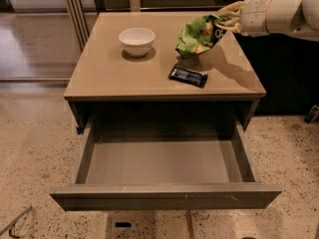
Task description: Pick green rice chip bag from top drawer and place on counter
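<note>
Plainly out of the top drawer (159,163), the green rice chip bag (195,38) hangs over the back right part of the counter (109,76), held by its upper right edge. Its lower corner sits close to the tan surface, though I cannot tell whether it touches.

The gripper (223,23), reaching in from the right, has its fingers closed on that crumpled foil edge and holds nothing else. A small flat black wrapper (188,76) lies just in front of the bag, and a white bowl (136,40) stands well to the left. The drawer below stands open and bare.

I see 2 likely risks. Letting go while the bag is tilted could make the light foil topple or slide toward the nearby right edge. Setting it down further forward could drop it onto the wrapper.
</note>
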`<state>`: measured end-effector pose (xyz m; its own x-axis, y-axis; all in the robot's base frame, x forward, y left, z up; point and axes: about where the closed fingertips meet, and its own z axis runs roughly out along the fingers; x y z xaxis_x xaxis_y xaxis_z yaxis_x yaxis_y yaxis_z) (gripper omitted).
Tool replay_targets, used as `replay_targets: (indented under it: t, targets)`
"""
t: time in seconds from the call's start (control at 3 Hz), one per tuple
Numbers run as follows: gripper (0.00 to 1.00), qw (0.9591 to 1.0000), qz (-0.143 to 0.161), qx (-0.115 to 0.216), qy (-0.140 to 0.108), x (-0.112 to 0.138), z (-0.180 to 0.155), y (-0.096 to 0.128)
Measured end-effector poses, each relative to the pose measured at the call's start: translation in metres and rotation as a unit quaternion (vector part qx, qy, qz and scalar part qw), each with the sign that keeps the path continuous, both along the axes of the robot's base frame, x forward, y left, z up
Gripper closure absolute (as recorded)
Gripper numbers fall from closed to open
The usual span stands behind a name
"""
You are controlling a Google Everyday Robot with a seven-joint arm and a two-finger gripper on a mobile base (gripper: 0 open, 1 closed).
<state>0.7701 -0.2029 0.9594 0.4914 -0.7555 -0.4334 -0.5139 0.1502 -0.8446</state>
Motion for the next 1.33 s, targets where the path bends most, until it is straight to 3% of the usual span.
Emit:
replay_targets:
  t: [0.33, 0.67, 1.33]
  targets:
    - [1.00, 0.9998, 0.010, -0.001, 0.016, 0.0127, -0.0242, -0.0001]
    - [1.00, 0.9998, 0.010, -0.001, 0.016, 0.0128, -0.0246, -0.0001]
    - [0.58, 0.9998, 0.010, -0.001, 0.016, 0.0128, -0.0246, -0.0001]
